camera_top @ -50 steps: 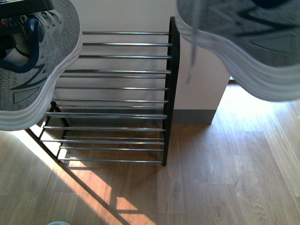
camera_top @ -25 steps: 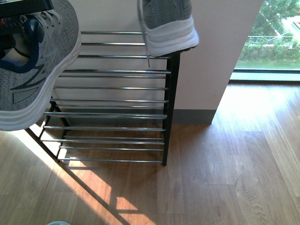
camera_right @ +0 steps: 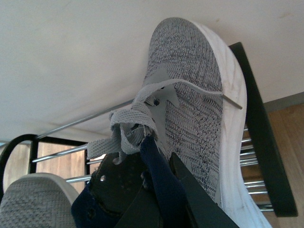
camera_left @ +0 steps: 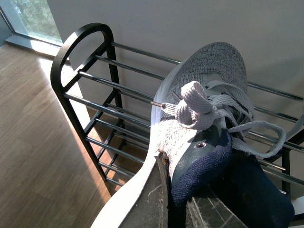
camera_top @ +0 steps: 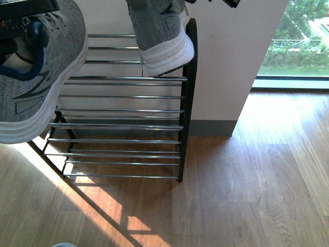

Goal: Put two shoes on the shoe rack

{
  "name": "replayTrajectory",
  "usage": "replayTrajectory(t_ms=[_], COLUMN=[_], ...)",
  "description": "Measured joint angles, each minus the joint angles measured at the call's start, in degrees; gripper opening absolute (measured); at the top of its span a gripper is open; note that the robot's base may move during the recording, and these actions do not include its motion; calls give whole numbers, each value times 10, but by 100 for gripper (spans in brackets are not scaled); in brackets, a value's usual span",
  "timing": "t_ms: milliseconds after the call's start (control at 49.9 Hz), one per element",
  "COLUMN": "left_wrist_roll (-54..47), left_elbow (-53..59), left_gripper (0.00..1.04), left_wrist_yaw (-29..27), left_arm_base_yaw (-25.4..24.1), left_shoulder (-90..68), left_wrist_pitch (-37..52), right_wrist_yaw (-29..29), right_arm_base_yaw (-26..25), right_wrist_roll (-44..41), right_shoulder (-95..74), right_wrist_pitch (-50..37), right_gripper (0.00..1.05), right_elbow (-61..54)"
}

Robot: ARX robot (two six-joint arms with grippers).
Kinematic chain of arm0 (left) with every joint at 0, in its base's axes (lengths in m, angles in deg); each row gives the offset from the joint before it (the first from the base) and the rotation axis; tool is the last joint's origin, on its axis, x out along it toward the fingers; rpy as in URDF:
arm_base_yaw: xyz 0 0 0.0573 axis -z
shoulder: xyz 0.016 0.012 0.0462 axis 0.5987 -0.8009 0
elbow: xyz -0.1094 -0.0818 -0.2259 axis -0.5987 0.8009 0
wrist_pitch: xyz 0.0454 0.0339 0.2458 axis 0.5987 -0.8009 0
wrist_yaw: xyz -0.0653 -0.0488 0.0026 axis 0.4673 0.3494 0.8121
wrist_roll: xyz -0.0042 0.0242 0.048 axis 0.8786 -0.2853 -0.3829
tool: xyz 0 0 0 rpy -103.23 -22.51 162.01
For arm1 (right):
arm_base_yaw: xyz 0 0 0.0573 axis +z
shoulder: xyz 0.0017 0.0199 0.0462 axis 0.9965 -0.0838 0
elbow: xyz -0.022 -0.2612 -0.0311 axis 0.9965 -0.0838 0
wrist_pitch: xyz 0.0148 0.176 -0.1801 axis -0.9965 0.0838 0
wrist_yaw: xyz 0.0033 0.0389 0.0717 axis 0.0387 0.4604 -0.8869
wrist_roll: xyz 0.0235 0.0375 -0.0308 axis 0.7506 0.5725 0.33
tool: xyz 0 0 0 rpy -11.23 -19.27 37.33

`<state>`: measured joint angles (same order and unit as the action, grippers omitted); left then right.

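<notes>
While both arms hold their loads above the wooden floor (camera_top: 231, 195), the left gripper (camera_left: 179, 192) has its jaws clenched on the navy collar of the left sneaker (camera_top: 41, 67), one finger outside the side wall and the other inside the opening. That grey knit shoe hangs tilted close to the front camera, over the left end of the shoe rack (camera_top: 128, 110), with its white sole turned toward the chrome bars and its pale laces loose.

The right gripper (camera_right: 161, 190) is likewise clamped on the navy lining of the right sneaker (camera_top: 159, 31). This shoe sits at the rack's top tier, just beside the black right end frame (camera_top: 186, 103), toe pointing to the pale wall (camera_top: 226, 62). Its white sole lies right at the uppermost bars, but I cannot tell whether it touches them.
</notes>
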<state>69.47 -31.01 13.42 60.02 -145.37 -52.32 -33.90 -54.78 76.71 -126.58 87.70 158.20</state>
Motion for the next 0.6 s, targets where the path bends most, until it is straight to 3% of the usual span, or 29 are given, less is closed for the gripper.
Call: replayTrajectory(t_ms=[601], left_wrist_roll=[0], left_elbow=[0], left_gripper=[2], left_wrist_yaw=[0], left_arm_base_yaw=[0], left_shoulder=[0], left_wrist_pitch=[0], right_wrist_yaw=[-9], right_arm_base_yaw=[-5], right_wrist_roll=[4], right_shoulder=[-95], right_wrist_pitch=[15], right_gripper=[1], right_elbow=[92])
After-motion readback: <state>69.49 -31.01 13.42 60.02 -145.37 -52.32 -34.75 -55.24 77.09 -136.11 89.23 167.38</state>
